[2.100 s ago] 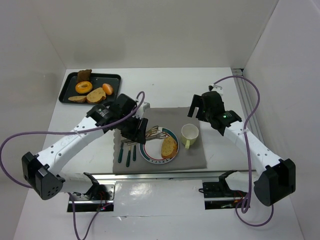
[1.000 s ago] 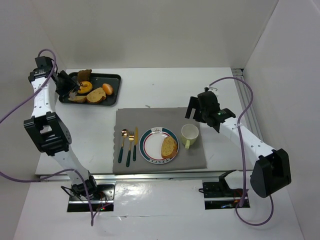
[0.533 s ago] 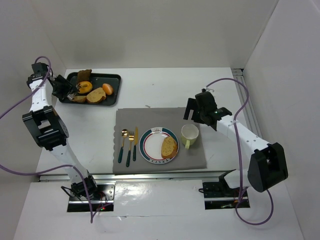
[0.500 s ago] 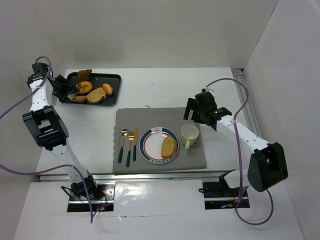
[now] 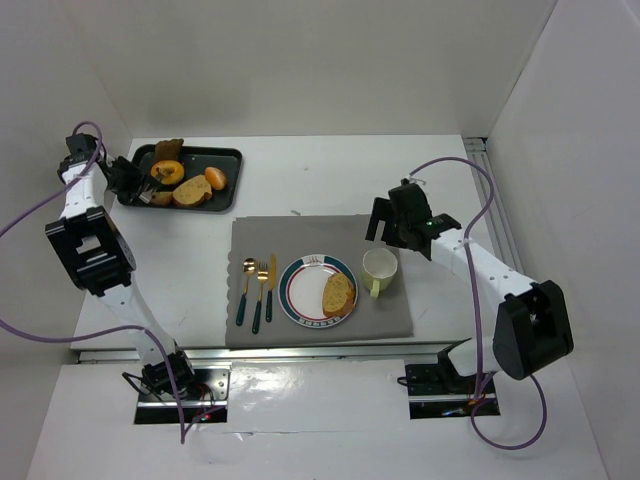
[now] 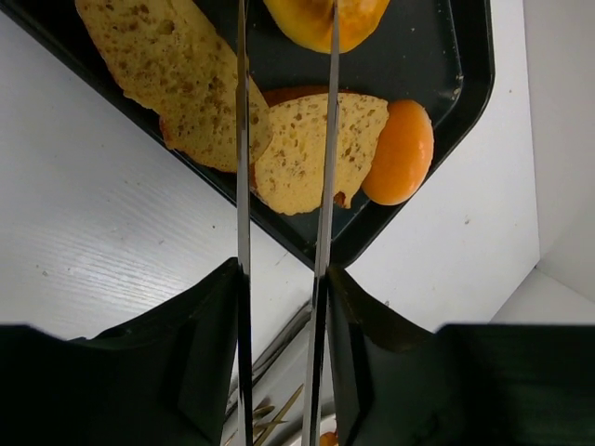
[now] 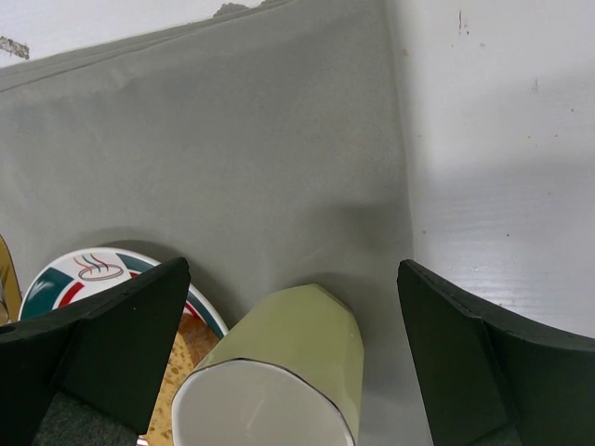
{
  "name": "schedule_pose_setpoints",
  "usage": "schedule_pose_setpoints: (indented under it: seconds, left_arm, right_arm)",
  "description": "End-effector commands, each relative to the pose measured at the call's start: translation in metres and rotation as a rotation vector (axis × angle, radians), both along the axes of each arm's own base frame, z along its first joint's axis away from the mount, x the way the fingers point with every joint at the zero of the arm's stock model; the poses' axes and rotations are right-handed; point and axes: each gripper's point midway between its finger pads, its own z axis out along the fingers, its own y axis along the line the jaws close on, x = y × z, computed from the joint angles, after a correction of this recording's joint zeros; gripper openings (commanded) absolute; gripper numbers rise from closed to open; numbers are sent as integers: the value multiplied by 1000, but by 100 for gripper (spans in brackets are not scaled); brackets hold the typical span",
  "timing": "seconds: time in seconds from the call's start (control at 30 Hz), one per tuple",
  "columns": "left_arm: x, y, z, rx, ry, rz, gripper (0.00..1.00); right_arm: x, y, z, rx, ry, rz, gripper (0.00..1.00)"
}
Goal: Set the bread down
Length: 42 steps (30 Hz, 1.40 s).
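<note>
Over the black tray (image 6: pixel 437 56), my left claw (image 6: pixel 285 28) hovered, grasping the metal tongs; the bread slice (image 6: pixel 290 160) lay beneath, framed between the tongs' thin arms (image 6: pixel 243 139).

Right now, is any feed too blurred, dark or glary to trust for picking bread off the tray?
None. Top external: even light, glare only on the metal plate at the near edge. Left wrist: bread slices sharp, tongs' arms thin bright streaks across them. Right wrist: cup sharp, soft shadow on the table beside it.
</note>
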Motion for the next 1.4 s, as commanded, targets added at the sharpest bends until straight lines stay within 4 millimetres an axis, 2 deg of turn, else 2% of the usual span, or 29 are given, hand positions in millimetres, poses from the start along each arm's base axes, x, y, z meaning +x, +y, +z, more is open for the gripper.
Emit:
schedule_pose_setpoints:
  seconds: [0.0,0.03,0.1,0.17,0.27,0.3,0.33,0.37,0.43,0.47,0.5,0.53,0.57,0.6,0.63,0.67,0.7,0.77,0.8,0.87,0.9,0.93,0.97,1.0,1.03,1.07,1.1,1.23,1.37]
  left_arm:
    - [11,2,13,-20,-66,3,49]
    - [11,2,13,-20,-67,3,41]
    - [9,-1,25,-17,-88,-3,35]
    - [7,-2,46,5,-128,-4,26]
    - [3,0,73,51,-171,9,22]
    - [-1,0,92,86,-207,5,22]
    - [-4,-1,102,104,-229,-3,22]
    - [-9,-4,108,106,-232,-3,22]
    - [-22,-11,133,153,-281,-43,20]
    - [-30,-15,131,158,-268,-57,18]
    - [-41,-18,146,199,-288,-59,16]
    - [-52,-20,147,226,-271,-71,16]
    - [-61,-22,150,246,-270,-73,16]
    - [-71,-33,140,238,-245,-86,16]
    - [-84,-46,156,269,-285,-110,16]
    - [-92,-55,153,297,-278,-144,16]
    - [-98,-77,145,298,-254,-196,17]
    - [-112,-98,151,375,-251,-262,17]
    - [-123,-123,140,369,-208,-323,17]
    - [-137,-149,142,376,-236,-398,17]
    - [-147,-167,128,343,-218,-453,17]
    - [-157,-196,123,323,-235,-558,17]
    - [-165,-209,118,322,-229,-597,17]
    - [-173,-220,114,322,-227,-626,17]
    - [-186,-243,95,301,-189,-712,17]
    - [-196,-257,89,270,-180,-753,17]
    - [-211,-277,74,234,-150,-826,17]
    - [-239,-327,53,108,-155,-998,17]
    - [-251,-344,45,58,-144,-1071,17]
  right_arm:
    - [15,10,17,26,-58,10,100]
    - [15,10,14,23,-49,11,100]
    - [15,10,14,23,-49,11,100]
    - [16,9,14,16,-52,4,100]
    - [17,7,16,8,-55,-4,100]
    - [17,5,15,-3,-49,-11,100]
    - [18,5,15,-4,-49,-11,100]
    - [18,5,15,-4,-49,-11,100]
    - [17,5,19,1,-59,-11,100]
    - [17,5,23,6,-70,-11,100]
    - [17,5,28,11,-82,-12,100]
    - [15,2,24,1,-75,-18,100]
    - [15,2,29,6,-88,-18,100]
    - [14,2,33,11,-99,-18,100]
    - [13,-1,32,1,-94,-25,100]
    - [13,-1,32,0,-94,-25,100]
    - [10,-4,34,-8,-94,-33,100]
    - [8,-7,39,-15,-95,-39,100]
    - [10,-8,48,-11,-122,-47,100]
    - [8,-11,54,-13,-134,-54,100]
    - [5,-12,53,-13,-134,-54,100]
    - [4,-12,60,-4,-152,-55,100]
    - [2,-13,55,-9,-143,-54,100]
    - [2,-13,60,-3,-155,-55,100]
    - [0,-16,62,-8,-159,-61,100]
    - [0,-16,62,-8,-159,-61,100]
    - [-2,-17,60,-12,-151,-61,100]
    - [-7,-20,65,-7,-162,-74,100]
    - [-13,-23,64,-11,-154,-74,100]
